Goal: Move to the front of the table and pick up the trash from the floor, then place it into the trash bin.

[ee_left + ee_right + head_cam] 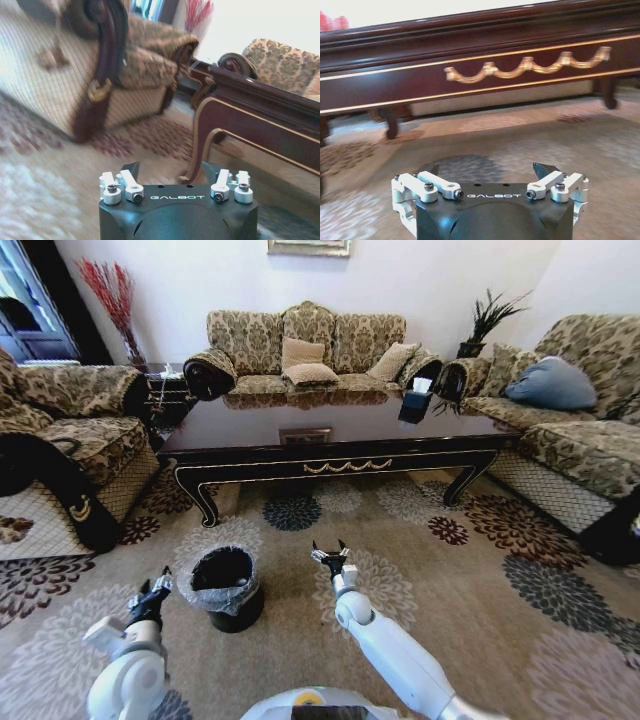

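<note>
Right end effector (329, 552) open, facing table (340, 430) broadside.

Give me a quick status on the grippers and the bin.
Left gripper and right gripper open, empty, over carpet. Small black bag-lined trash bin between them. Glossy dark wood table ahead.

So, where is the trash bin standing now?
In the head view the bin stands on the carpet in front of the table, left of centre, between the left end effector and the right end effector.
</note>
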Controlling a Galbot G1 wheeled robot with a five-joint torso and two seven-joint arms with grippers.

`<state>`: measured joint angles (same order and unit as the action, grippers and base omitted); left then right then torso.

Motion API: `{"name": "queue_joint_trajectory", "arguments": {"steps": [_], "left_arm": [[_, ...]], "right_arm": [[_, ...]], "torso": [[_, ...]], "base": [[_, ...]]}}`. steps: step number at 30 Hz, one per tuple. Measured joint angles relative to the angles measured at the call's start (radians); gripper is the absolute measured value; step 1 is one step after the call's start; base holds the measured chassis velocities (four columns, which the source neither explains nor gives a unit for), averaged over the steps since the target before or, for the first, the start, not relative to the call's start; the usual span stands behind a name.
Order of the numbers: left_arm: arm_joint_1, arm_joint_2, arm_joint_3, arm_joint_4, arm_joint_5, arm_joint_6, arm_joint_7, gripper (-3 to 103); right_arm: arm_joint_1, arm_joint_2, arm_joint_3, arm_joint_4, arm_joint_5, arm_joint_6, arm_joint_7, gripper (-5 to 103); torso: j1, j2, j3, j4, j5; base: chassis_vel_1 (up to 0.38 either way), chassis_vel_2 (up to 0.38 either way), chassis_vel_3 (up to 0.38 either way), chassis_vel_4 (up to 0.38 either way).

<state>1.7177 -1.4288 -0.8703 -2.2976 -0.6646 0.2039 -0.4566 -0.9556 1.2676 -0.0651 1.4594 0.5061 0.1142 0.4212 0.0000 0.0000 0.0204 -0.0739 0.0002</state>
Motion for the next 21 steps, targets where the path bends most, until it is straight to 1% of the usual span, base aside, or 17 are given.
{"name": "queue_joint_trajectory", "arguments": {"steps": [2, 3, 4, 5, 6, 7, 8, 9, 11, 12, 13, 15, 16, 18, 19, 20, 21], "left_arm": [[0.061, -0.018, -0.015, -0.001, 0.121, -0.059, 0.042, 86], [0.079, -0.021, -0.015, 0.000, 0.135, -0.073, 0.056, 86], [0.111, -0.023, -0.014, -0.001, 0.144, -0.094, 0.081, 92], [0.111, -0.023, -0.014, -0.001, 0.144, -0.094, 0.081, 92], [0.150, -0.024, -0.008, -0.001, 0.155, -0.129, 0.117, 97], [0.164, -0.025, -0.006, 0.001, 0.172, -0.155, 0.134, 98], [0.173, -0.025, -0.004, 0.007, 0.198, -0.185, 0.149, 100], [0.173, -0.025, -0.004, 0.007, 0.198, -0.185, 0.149, 100], [0.189, -0.024, 0.000, 0.016, 0.253, -0.245, 0.181, 100], [0.198, -0.024, 0.004, 0.013, 0.268, -0.261, 0.192, 100], [0.206, -0.025, 0.010, 0.006, 0.275, -0.267, 0.195, 100], [0.210, -0.026, 0.012, 0.001, 0.277, -0.268, 0.194, 100], [0.225, -0.027, 0.027, -0.019, 0.279, -0.268, 0.185, 100], [0.237, -0.020, 0.043, -0.041, 0.287, -0.268, 0.170, 100], [0.239, -0.014, 0.047, -0.050, 0.294, -0.268, 0.164, 100], [0.239, -0.014, 0.047, -0.050, 0.294, -0.268, 0.164, 100], [0.239, -0.005, 0.050, -0.062, 0.298, -0.267, 0.160, 100]], "right_arm": [[-0.033, 0.004, 0.064, 0.023, -0.011, -0.001, 0.012, 100], [-0.040, 0.003, 0.078, 0.030, -0.019, 0.002, 0.011, 100], [-0.057, -0.003, 0.101, 0.047, -0.033, 0.009, 0.002, 100], [-0.057, -0.003, 0.101, 0.047, -0.033, 0.009, 0.002, 100], [-0.092, -0.020, 0.131, 0.094, -0.049, 0.017, -0.008, 100], [-0.110, -0.031, 0.145, 0.124, -0.058, 0.019, -0.010, 100], [-0.134, -0.045, 0.163, 0.163, -0.072, 0.021, -0.013, 100], [-0.134, -0.045, 0.163, 0.163, -0.072, 0.021, -0.013, 100], [-0.183, -0.066, 0.214, 0.234, -0.117, 0.030, -0.027, 100], [-0.212, -0.077, 0.243, 0.270, -0.139, 0.037, -0.036, 100], [-0.244, -0.090, 0.265, 0.304, -0.151, 0.042, -0.042, 100], [-0.258, -0.097, 0.273, 0.318, -0.155, 0.045, -0.043, 100], [-0.318, -0.128, 0.300, 0.370, -0.170, 0.051, -0.045, 100], [-0.392, -0.157, 0.328, 0.428, -0.218, 0.054, -0.038, 100], [-0.427, -0.166, 0.344, 0.463, -0.252, 0.054, -0.027, 100], [-0.427, -0.166, 0.344, 0.463, -0.252, 0.054, -0.027, 100], [-0.460, -0.170, 0.361, 0.502, -0.276, 0.050, -0.017, 100]], "torso": [[0.000, 0.000, 0.000, 0.0003, -0.0001], [0.000, 0.000, 0.000, 0.0003, -0.0001], [0.000, 0.000, 0.000, 0.0004, -0.0001], [0.000, 0.000, 0.000, 0.0004, -0.0001], [0.000, 0.000, 0.000, 0.0003, 0.0000], [0.000, 0.000, 0.000, 0.0002, 0.0000], [0.000, 0.000, 0.000, 0.0001, 0.0000], [0.000, 0.000, 0.000, 0.0001, 0.0000], [0.000, 0.000, 0.000, 0.0000, -0.0002], [0.000, 0.000, 0.000, 0.0001, -0.0002], [0.000, 0.000, 0.000, 0.0002, -0.0001], [0.000, 0.000, 0.000, 0.0002, -0.0001], [0.000, 0.000, 0.000, -0.0001, -0.0001], [0.000, 0.000, 0.000, -0.0002, 0.0002], [0.000, 0.000, 0.000, -0.0002, 0.0001], [0.000, 0.000, 0.000, -0.0002, 0.0001], [0.000, 0.000, 0.000, -0.0002, -0.0001]], "base": [[0.000, 0.000, 0.000, 0.000], [0.000, 0.000, 0.000, 0.000], [0.000, 0.000, 0.000, 0.000], [0.000, 0.000, 0.000, 0.000], [0.000, 0.000, 0.000, 0.000], [0.000, 0.000, 0.000, 0.000], [0.000, 0.000, 0.000, 0.000], [0.000, 0.000, 0.000, 0.000], [0.000, 0.000, 0.000, 0.000], [0.000, 0.000, 0.000, 0.000], [0.000, 0.000, 0.000, 0.000], [0.000, 0.000, 0.000, 0.000], [0.000, 0.000, 0.000, 0.000], [0.000, 0.000, 0.000, 0.000], [0.000, 0.000, 0.000, 0.000], [0.000, 0.000, 0.000, 0.000], [0.000, 0.000, 0.000, 0.000]]}}
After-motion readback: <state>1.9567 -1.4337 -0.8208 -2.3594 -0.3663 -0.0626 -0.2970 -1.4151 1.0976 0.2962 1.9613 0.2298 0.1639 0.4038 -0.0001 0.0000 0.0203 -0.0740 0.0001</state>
